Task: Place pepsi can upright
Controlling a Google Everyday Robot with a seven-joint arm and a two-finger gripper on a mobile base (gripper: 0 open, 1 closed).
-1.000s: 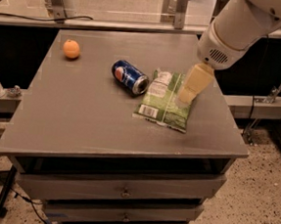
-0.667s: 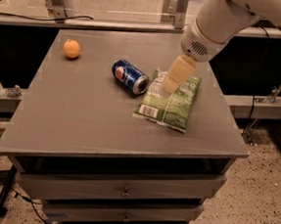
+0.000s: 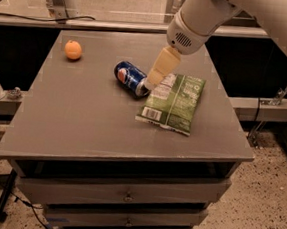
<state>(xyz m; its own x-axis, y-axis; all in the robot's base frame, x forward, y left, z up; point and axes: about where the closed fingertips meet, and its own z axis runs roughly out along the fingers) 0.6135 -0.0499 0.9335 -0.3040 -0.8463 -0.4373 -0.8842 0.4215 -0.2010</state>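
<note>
So, the tool [image 3: 154, 81] is hung above the silver end of the pepsi can [image 3: 128, 76], carried on the fat white arm [image 3: 197, 21] that's angled down from above and beyond the can. Only one cream-coloured slab of it can be made out, so whether it's spread or pressed together can't be told. Nothing looks to be held in it. There's no contact with the can either: it's in the air, several centimetres above.

The can is laid on its side on the table [image 3: 82, 126], logo turned up. Its silver end is pointed toward the green snack bag [image 3: 174, 103], which is spread flat just beside that end. An orange [image 3: 73, 49] is sat well apart from the can, out past its blue end.

Handling-wise, the can is probably light, thin-walled and slick, so it'd likely be rolled off by a sideways nudge and dented by a hard squeeze. It's best taken across the round body near the middle, then tipped up onto its base. Full or empty can't be judged.

Part of the can's silver end is covered by the tool, the arm's upper part is cut off by the frame, and the bag's print can't be read.
</note>
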